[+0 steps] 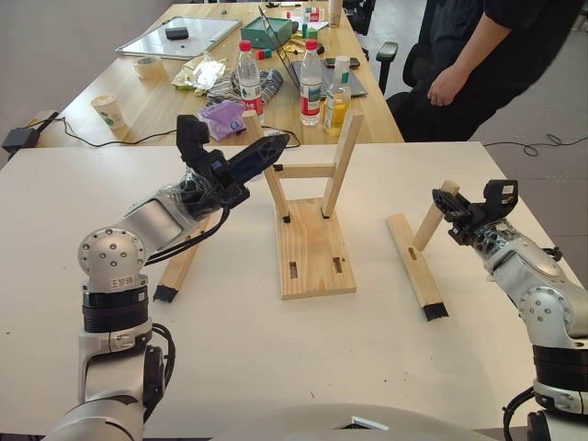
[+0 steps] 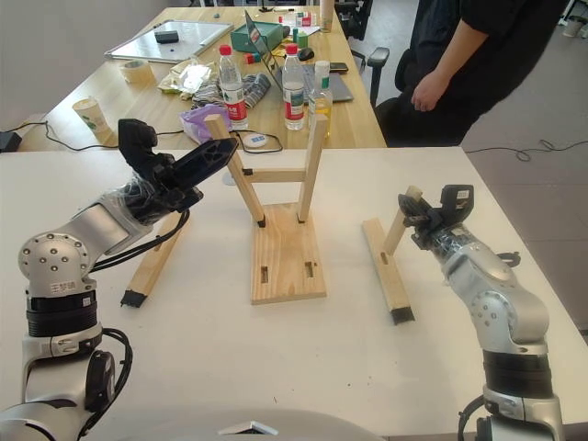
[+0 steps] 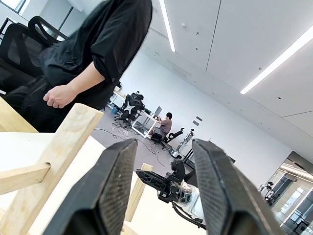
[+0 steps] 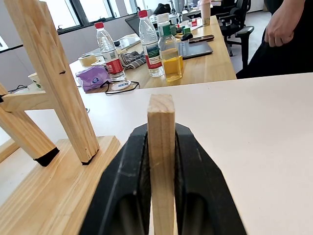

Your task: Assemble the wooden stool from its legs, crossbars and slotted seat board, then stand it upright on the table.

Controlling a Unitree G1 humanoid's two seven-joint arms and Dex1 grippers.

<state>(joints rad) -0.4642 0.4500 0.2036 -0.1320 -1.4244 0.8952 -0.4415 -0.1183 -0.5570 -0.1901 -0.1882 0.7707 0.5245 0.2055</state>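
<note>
White table (image 1: 367,367): right gripper (image 1: 448,204) pinches a crossbar (image 4: 161,161) between its fingers (image 4: 128,166); left gripper (image 3: 164,149) spread wide, empty.

Left arm: raised, elbow bent. Left gripper (image 1: 271,149): fingers apart, apparently empty. Right arm: forearm low, angled inward. Right gripper (image 1: 457,209): clamped on crossbar (image 1: 425,230), upper end.

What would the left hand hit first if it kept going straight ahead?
Probably the standing stool leg, just beside its line; if it clears that, the right hand holding a crossbar beyond. Depth is unclear.
</note>
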